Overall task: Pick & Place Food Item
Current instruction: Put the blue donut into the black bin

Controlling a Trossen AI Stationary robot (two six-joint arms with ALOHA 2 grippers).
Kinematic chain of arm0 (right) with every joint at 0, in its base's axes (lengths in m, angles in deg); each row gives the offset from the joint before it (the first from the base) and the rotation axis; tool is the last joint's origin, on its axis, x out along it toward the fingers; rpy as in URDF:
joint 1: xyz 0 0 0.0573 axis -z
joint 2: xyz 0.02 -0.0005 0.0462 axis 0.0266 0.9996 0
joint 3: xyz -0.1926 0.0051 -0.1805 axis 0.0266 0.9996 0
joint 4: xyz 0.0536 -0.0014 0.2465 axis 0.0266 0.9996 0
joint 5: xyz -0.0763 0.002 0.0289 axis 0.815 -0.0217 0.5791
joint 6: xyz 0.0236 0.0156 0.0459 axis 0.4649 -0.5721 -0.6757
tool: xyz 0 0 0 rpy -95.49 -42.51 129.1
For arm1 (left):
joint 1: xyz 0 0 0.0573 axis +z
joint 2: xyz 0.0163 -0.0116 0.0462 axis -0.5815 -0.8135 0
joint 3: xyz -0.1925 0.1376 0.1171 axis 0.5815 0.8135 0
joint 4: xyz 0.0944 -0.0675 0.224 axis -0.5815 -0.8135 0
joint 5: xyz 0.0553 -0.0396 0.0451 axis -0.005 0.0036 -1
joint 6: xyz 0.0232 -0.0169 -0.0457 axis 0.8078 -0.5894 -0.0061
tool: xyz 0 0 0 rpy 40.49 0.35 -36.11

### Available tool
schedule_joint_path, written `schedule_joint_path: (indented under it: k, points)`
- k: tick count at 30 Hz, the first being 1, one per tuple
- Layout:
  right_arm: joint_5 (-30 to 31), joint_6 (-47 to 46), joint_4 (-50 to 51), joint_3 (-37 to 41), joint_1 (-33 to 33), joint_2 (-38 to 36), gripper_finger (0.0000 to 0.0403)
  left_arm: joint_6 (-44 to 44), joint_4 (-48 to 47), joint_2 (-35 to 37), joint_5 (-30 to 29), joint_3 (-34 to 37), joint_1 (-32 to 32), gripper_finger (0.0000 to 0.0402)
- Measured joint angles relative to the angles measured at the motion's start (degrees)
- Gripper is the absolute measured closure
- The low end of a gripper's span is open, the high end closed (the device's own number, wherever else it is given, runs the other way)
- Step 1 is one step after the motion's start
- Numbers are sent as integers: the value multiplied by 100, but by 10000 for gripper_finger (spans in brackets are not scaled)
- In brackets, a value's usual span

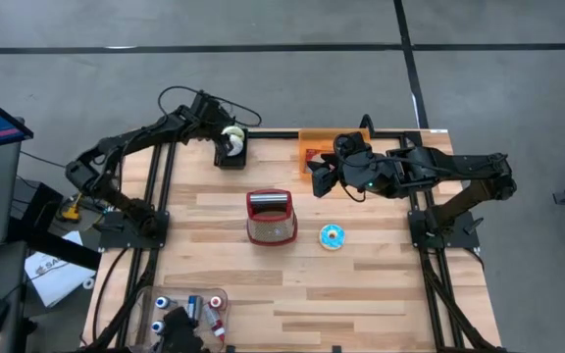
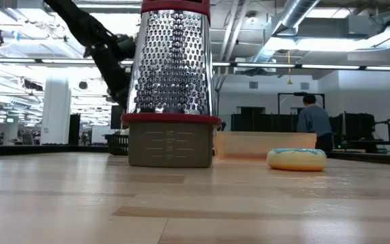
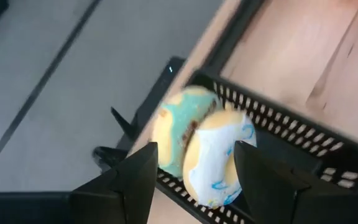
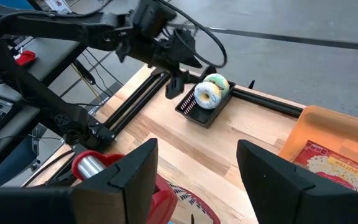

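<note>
Two frosted toy doughnuts (image 1: 231, 136), one white-iced and one mint-green, are seen standing on edge in a small black slotted basket (image 1: 231, 155) at the table's far left edge. The left gripper (image 1: 222, 130) is positioned just above them, fingers parted, nothing gripped. The right gripper (image 1: 324, 180) is held aloft, open and empty, near an orange plastic tray (image 1: 314, 149). A third blue-iced doughnut (image 1: 332, 236) is located right of a red-handled metal grater (image 1: 271, 217).

No legible text; print on package (image 4: 328, 163) in orange tray (image 4: 319, 127) too blurred.

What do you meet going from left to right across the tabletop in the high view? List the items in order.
Black basket holding two donuts → red-topped grater → blue-iced donut
</note>
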Motion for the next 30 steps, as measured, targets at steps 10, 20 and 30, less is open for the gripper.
schedule_joint_path:
  k: [10, 20, 30]
  points:
    - [-105, -1135, 1410, 0, 4, 34, 191, -1042, -895, 1855, 699, 0, -131, 204]
    - [-2138, -2751, 1834, 1855, -206, 44, 191, -2672, -1140, 3434, 1343, -2, -754, 217]
    - [-3043, -4088, -188, 4010, -494, 39, 163, -3767, -970, 4028, 1364, -2, -1831, 209]
